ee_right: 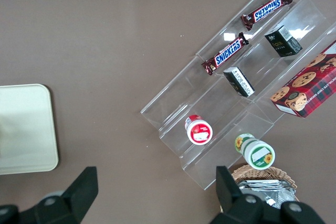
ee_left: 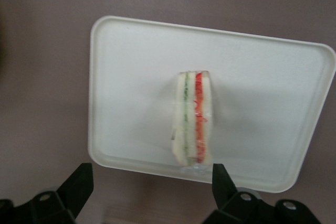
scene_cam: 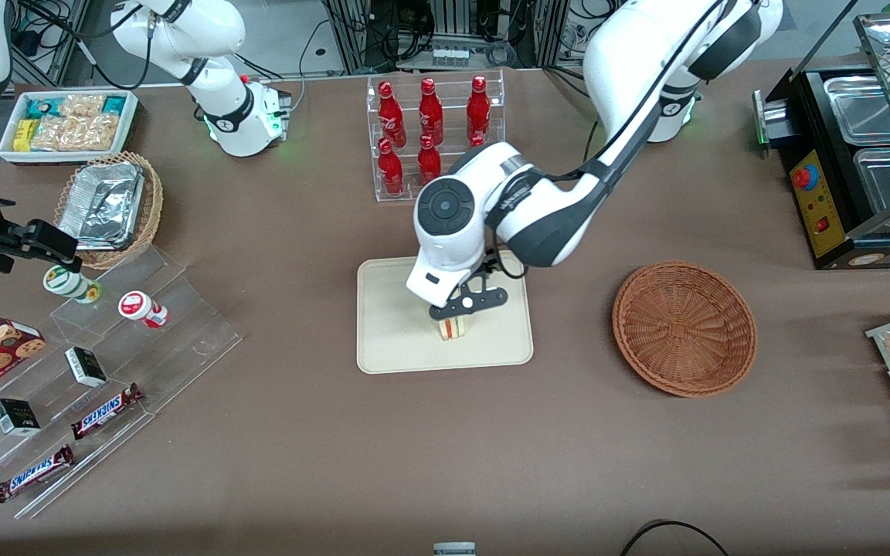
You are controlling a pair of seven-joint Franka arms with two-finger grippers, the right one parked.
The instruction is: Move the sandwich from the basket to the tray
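Where the left arm reaches over the middle of the table, we note its gripper (scene_cam: 467,303) hanging directly above the tray (scene_cam: 399,324), high over the sandwich (scene_cam: 453,328). In the wrist view the two fingers (ee_left: 79,182) stand wide apart, one to each side of the sandwich (ee_left: 193,124), and neither touches it. The sandwich rests on the tray (ee_left: 131,77), standing on edge so that its green and red filling stripes face the wrist camera; it sits well in from the tray rim nearer the front camera. The fingertips are well above the wrap, though in the front view the arm's wrist covers part of that spot. The basket (scene_cam: 684,328) sits on the brown table, well apart from the tray, toward the working arm's end, and we see nothing in it. A clear rack of red bottles (scene_cam: 429,131) stands farther from the front camera than the tray. Toward the parked arm's end lies a stepped clear stand with Snickers bars (scene_cam: 105,409).
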